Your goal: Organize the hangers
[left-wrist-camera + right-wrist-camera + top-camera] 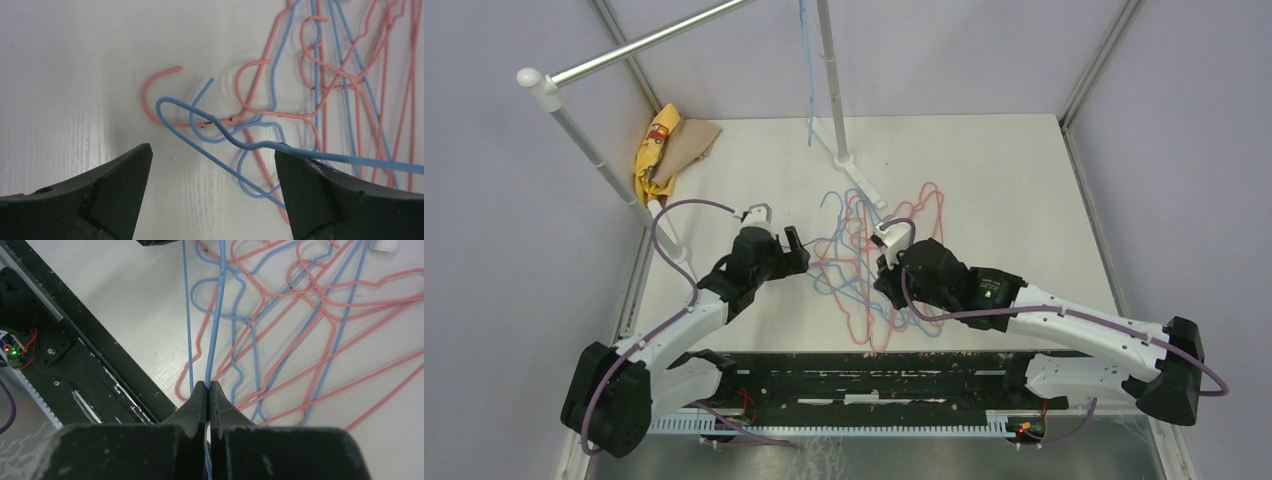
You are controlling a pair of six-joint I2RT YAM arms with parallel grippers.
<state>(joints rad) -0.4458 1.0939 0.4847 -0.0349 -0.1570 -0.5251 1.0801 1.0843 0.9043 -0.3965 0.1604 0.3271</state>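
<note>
On the worktop (754,170), centre toward its near edge, leave the tangled pink and blue hangers (854,270) lying, hold the right gripper (207,385) pinched shut on one raised blue hanger (216,315), close the wide-open left gripper (213,152) on that wire, then lift slowly past snags.

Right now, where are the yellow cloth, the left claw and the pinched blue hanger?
yellow cloth (653,153), top view, its middle.
left claw (212,151), left wrist view, between open fingertips.
blue hanger (215,325), right wrist view, straight wire.
</note>
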